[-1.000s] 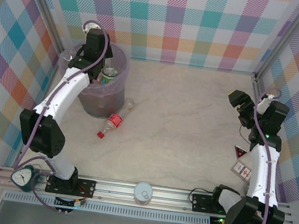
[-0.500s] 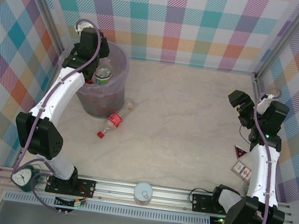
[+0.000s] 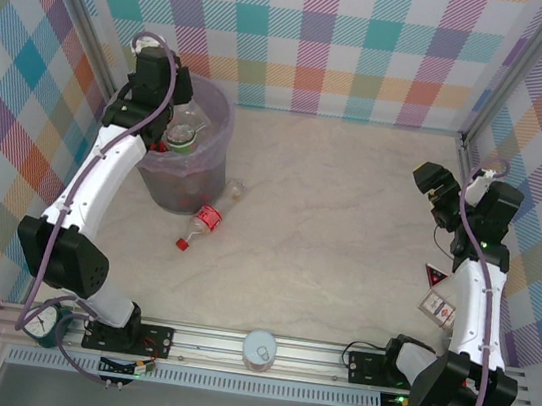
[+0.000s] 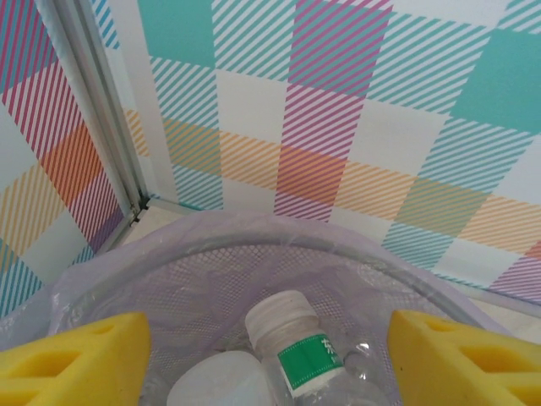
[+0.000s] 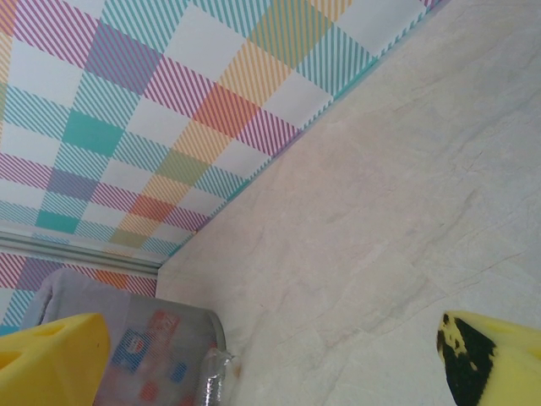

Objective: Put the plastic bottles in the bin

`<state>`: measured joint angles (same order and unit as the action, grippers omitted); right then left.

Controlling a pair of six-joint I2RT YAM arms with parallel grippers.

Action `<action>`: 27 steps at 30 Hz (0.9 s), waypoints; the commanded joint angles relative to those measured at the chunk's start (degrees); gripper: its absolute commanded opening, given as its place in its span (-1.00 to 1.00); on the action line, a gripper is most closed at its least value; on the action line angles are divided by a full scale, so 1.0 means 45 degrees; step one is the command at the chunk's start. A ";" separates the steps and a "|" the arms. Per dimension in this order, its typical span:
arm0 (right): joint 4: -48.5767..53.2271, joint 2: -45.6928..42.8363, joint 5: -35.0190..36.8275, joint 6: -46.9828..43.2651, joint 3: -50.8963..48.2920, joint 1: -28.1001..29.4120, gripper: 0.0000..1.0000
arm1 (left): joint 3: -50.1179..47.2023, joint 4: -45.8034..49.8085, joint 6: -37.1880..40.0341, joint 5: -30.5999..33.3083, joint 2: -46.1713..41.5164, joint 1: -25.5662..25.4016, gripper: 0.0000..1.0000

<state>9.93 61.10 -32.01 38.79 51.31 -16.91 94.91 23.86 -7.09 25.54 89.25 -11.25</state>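
The bin [image 3: 202,158] stands at the far left, grey mesh lined with a purplish bag. My left gripper [image 3: 162,97] hangs open over its far-left rim. From the left wrist, a clear bottle [image 4: 297,342] with a white cap and green label lies loose inside the bin [image 4: 254,230], below the gripper [image 4: 270,364], touching neither yellow finger [image 4: 76,359]. A red-labelled bottle [image 3: 206,221] lies on the table against the bin's near side. My right gripper [image 3: 433,182] is open at the far right; its wrist view shows the bin [image 5: 144,347] and that bottle [image 5: 215,376] far off.
Two small cards [image 3: 437,292] lie on the table beside the right arm. A white round lid [image 3: 259,348] sits on the front rail and a gauge [image 3: 42,322] at its left end. Checked walls enclose the marble table [image 3: 329,221].
My left gripper has opened and let go of the green-labelled bottle, which now lies in the bin. The left wrist has drawn back towards the far-left corner. The right arm is unchanged.
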 commanded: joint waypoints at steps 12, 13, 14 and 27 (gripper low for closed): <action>0.0076 -0.0024 0.0223 -0.0079 0.0219 0.0196 0.98 | 0.1525 0.4830 0.3183 0.2140 -0.1112 -0.5526 0.47; 0.0080 -0.0005 0.0236 -0.0099 0.0224 0.0210 0.98 | 0.1513 0.5227 0.3071 0.2640 -0.1124 -0.6038 0.47; 0.0094 0.0035 0.0228 -0.0108 0.0238 0.0217 0.98 | 0.1462 0.5663 0.2963 0.3018 -0.1113 -0.6503 0.48; 0.0004 0.0198 0.0155 -0.0081 0.0297 0.0357 0.98 | -0.1908 0.6791 -0.0378 0.2917 0.1341 -0.8754 0.61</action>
<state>10.11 62.17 -31.11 38.74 51.31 -15.66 88.64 53.98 -5.52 38.76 92.42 -50.46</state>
